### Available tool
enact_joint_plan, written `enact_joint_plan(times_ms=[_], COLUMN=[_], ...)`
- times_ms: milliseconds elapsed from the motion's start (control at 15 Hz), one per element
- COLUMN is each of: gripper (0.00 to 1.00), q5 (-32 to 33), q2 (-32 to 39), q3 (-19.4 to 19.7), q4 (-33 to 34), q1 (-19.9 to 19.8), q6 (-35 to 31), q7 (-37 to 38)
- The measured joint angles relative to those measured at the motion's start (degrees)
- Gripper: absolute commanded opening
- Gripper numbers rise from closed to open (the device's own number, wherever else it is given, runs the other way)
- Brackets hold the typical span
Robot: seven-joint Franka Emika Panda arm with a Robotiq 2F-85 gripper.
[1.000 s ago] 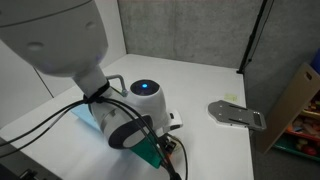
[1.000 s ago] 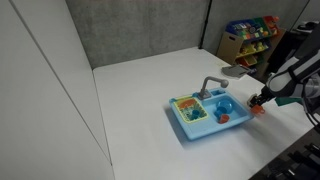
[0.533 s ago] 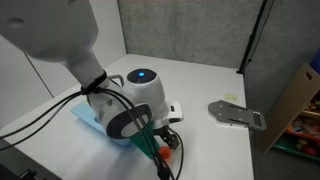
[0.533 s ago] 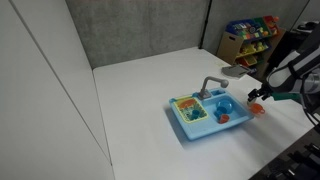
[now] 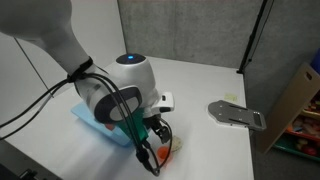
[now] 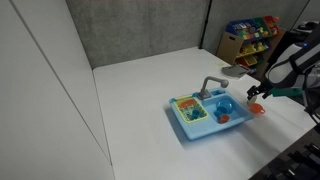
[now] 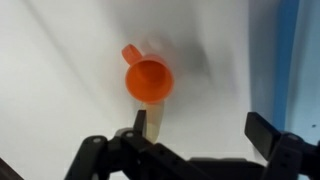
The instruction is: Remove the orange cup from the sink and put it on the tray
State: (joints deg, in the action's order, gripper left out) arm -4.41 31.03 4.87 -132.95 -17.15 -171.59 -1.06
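The orange cup (image 7: 148, 78) stands upright on the white table, outside the sink, with its handle pointing away. It also shows in both exterior views (image 6: 257, 108) (image 5: 164, 153), just beside the sink's end. The light-blue sink (image 6: 200, 122) with its grey faucet (image 6: 210, 86) lies mid-table; its edge shows in the wrist view (image 7: 303, 60). My gripper (image 7: 200, 125) is open and empty, above the table. The cup is just beyond my left finger, not between the fingers. The gripper also shows in both exterior views (image 6: 256, 96) (image 5: 150, 135).
A grey tray (image 5: 238, 115) lies on the table past the sink, towards the shelf of colourful toys (image 6: 250, 38). A small red piece (image 6: 224, 118) and other toy items lie in the sink basins. The table edge is close to the cup.
The arm has swung and the wrist has turned, with the gripper a little higher. The orange cup stays on the table beside the sink.
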Motion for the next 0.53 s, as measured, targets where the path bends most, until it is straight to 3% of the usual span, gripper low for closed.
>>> enact_joint_plan(times_ms=[533], gripper=[1.00], q5=[1.1], q2=[-8.1], q3=[1.8], q4=[-1.5], q1=[2.7], q6=[13.7], q7=[-0.7])
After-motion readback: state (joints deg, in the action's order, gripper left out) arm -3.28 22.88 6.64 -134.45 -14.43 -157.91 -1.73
